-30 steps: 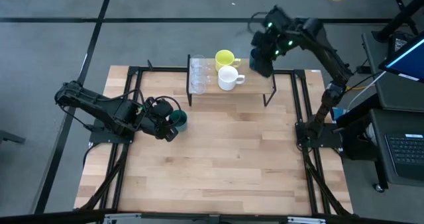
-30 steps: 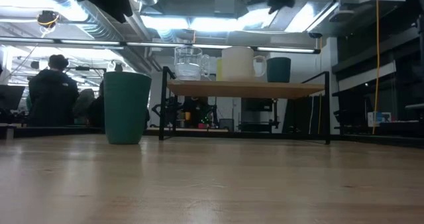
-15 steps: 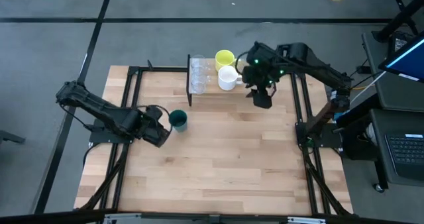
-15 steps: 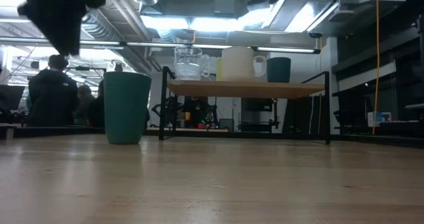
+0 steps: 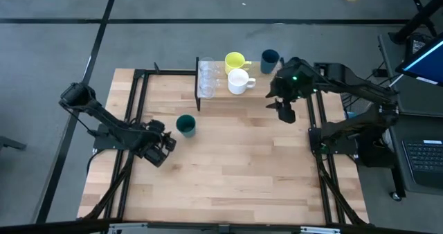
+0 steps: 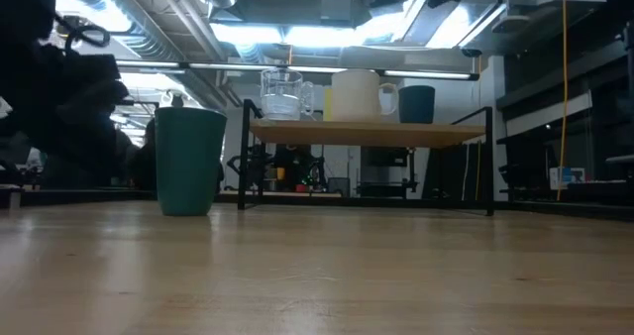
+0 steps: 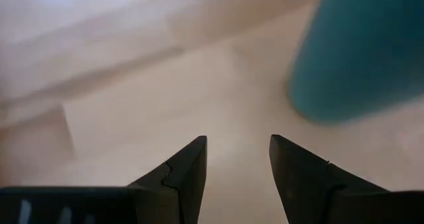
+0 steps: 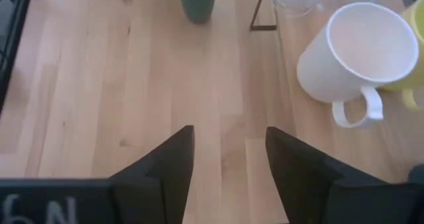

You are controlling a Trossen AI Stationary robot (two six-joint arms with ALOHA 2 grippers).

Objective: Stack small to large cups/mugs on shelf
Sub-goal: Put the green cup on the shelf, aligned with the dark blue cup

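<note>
The teal-green cup (image 5: 185, 125) stands upright on its base on the tabletop, also in the low view (image 6: 189, 162). On the shelf (image 5: 266, 88) stand two clear cups (image 5: 208, 78), the yellow mug (image 5: 234, 59), the white mug (image 5: 239, 82) and the dark navy cup (image 5: 270, 59). My left gripper (image 5: 165, 145) is open and empty, just near-left of the teal cup (image 7: 361, 52). My right gripper (image 5: 282, 109) is open and empty above the table off the shelf's right end, with the white mug (image 8: 358, 48) beside it.
The shelf's top (image 6: 367, 132) stands on thin black legs at the table's far middle. Bare wooden tabletop (image 5: 235, 165) spreads across the near half. Black frame rails (image 5: 138, 95) run along both sides of the table. Dark arm parts (image 6: 59, 87) fill the low view's left.
My left gripper has drawn back from the teal cup toward the table's near-left; the cup stays upright in place. My right gripper has moved from over the shelf's far right corner toward the near side and lower, and the navy cup now shows standing there.
</note>
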